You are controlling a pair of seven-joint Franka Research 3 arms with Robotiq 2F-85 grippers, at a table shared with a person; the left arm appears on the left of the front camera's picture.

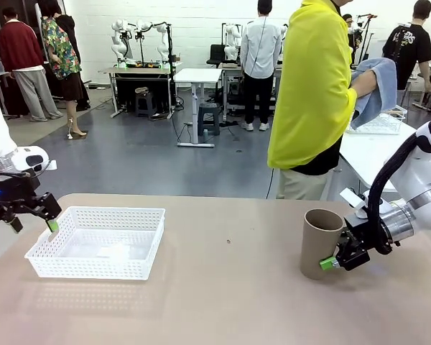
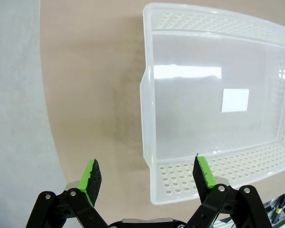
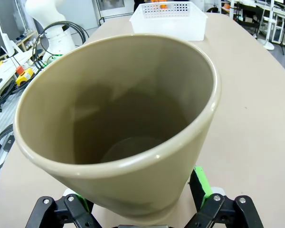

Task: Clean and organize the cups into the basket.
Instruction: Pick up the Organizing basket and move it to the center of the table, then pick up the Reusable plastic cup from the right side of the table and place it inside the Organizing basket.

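Jaws spread left and right, the right pair flanking the brown cup (image 1: 320, 243), its inside seen from the wrist

Basket (image 1: 93, 267) left, cup (image 1: 320, 243) right

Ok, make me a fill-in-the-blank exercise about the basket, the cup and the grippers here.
The basket is ___.
The taupe cup stands ___ on the table.
The left gripper hovers at the basket's end, jaws ___.
The right gripper has a finger on each side of the ___.
Missing words: empty; upright; open; cup.
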